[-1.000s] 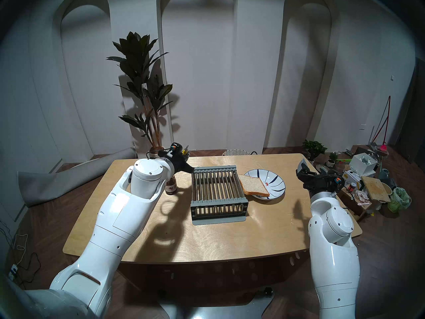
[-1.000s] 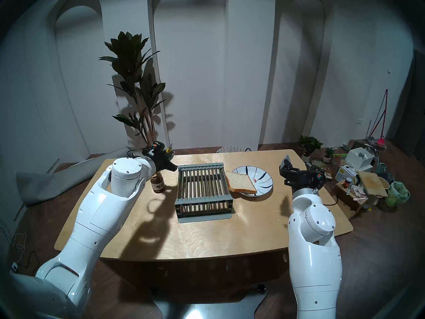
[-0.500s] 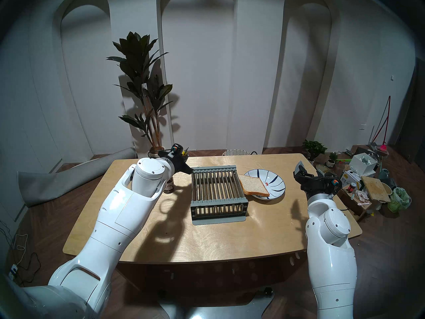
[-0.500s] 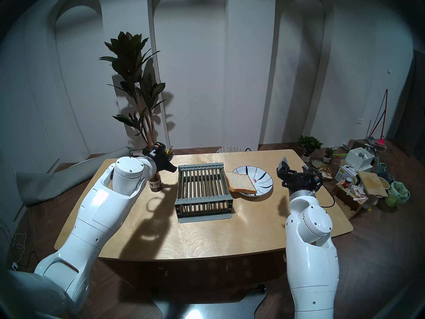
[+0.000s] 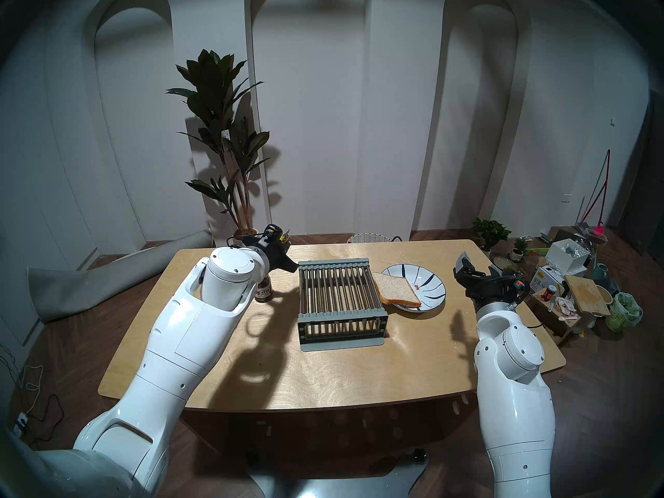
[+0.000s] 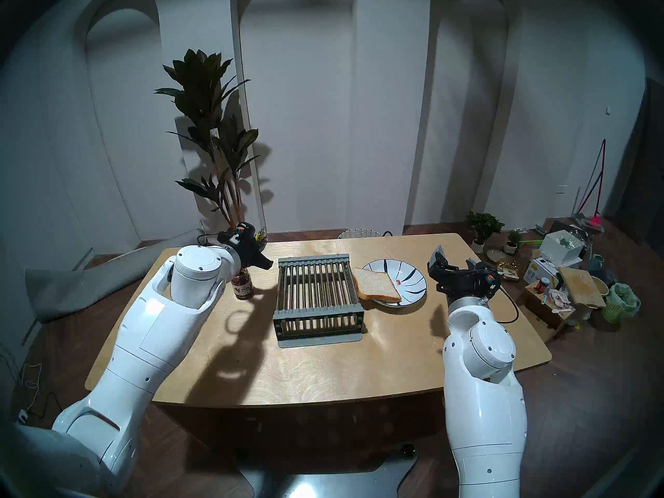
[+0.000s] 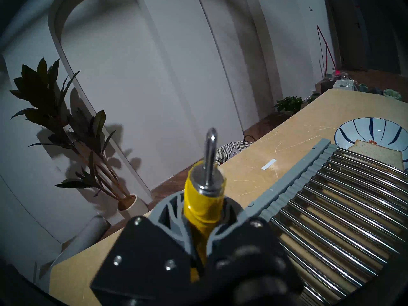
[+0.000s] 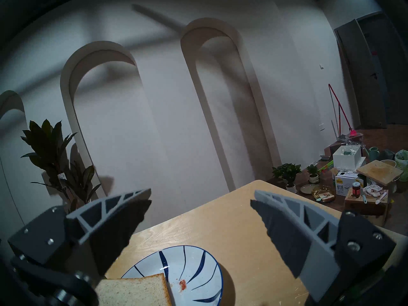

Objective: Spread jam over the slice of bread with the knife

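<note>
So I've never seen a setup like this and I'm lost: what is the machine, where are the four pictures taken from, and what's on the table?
It is a two-armed robot at a wooden table. Two pictures come from its head, one from each wrist. On the table stand a jam jar, a grey rack and a plate with a slice of bread half on it. The left gripper is shut on a yellow-handled knife. The right gripper is open and empty.

The left arm reaches forward, its gripper clamped tight and angled slightly downward. The right arm is raised, its gripper level with jaws spread wide.
</note>
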Robot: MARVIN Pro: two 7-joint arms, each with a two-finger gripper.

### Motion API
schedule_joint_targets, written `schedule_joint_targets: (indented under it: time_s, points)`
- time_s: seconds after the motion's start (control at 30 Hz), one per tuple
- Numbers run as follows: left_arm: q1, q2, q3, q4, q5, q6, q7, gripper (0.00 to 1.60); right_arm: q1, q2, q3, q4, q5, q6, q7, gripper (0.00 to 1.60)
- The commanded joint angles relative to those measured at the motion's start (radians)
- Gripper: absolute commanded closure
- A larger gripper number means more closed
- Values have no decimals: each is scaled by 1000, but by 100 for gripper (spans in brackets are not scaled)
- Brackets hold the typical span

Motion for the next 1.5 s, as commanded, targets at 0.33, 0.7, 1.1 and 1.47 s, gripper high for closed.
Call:
schedule_joint_targets:
  time_s: [0.33,0.7,1.1,1.47]
  points:
    - [2,23,55,-66,79,19,45,160,-24,3,35,-30,34,-15,22,0]
    - [2,45,78,-109,113,43,68,160,-45,0,38,-36,50,-22,37,0]
    - [18,67,81,-185,133,77,88,160,-54,-3,35,-42,72,-25,53,0]
    - [12,84,105,-208,175,96,106,160,-59,-9,36,-44,89,-25,59,0]
